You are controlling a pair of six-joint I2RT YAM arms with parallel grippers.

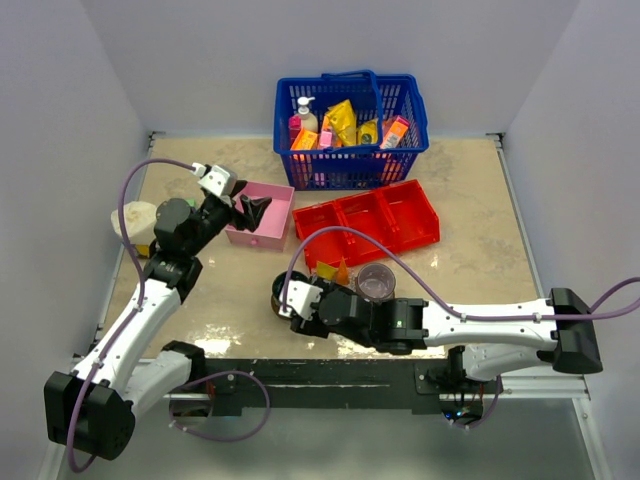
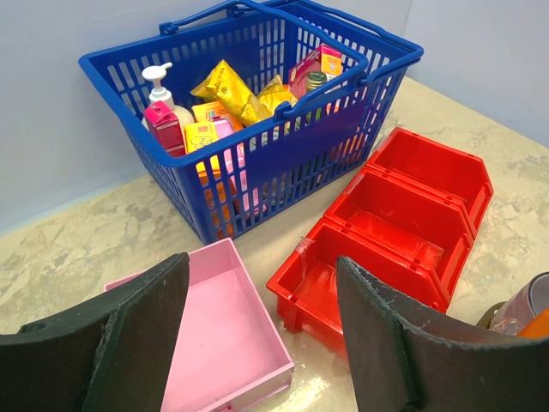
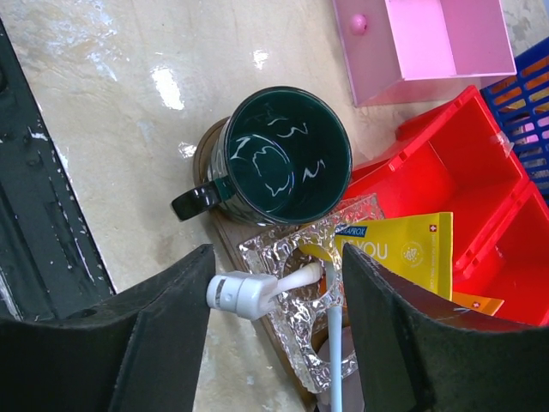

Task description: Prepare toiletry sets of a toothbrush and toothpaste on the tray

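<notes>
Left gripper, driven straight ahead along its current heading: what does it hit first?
Most likely the blue basket, ahead of the left gripper's open jaws; probably its near side. Depth is unclear, so it might clear that and reach the wall just beyond.

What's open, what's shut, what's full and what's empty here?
Blue basket, full of goods.
Pink box, open and empty.
Red bin, all compartments empty.
Green mug, upright, empty.
Left gripper, jaws open, holding nothing.
Right gripper, jaws open, holding nothing.
</notes>
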